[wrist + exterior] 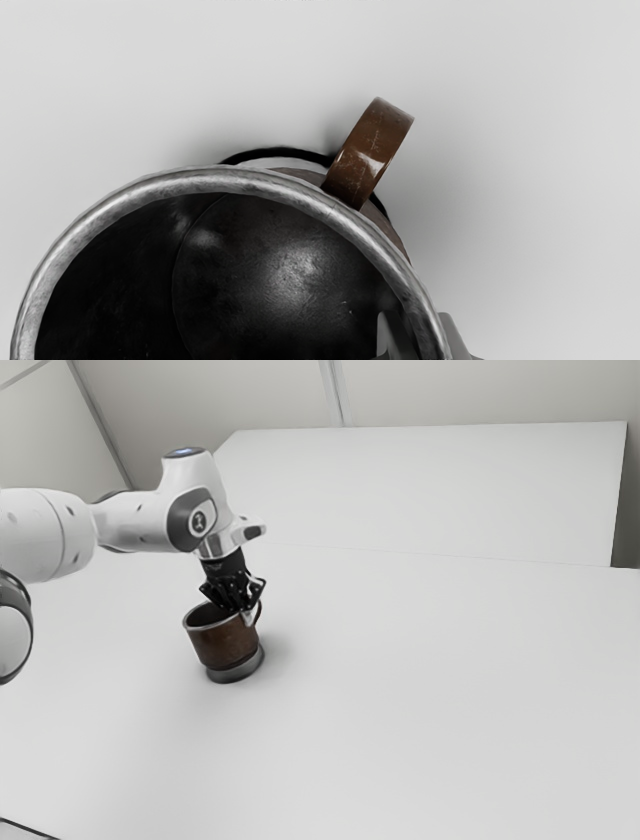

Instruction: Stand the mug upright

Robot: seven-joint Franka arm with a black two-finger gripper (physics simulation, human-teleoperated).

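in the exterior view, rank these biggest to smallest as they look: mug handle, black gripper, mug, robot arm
Largest to smallest in the exterior view:
1. robot arm, by far
2. mug
3. black gripper, somewhat smaller than the mug
4. mug handle, a thin sliver

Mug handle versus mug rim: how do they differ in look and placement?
The handle is brown, while the rim is silvery grey. The handle juts out from the side; the rim circles the mouth. The rim passes between the fingertips of the gripper, whereas the handle stands clear of them. Both look scuffed and shiny.
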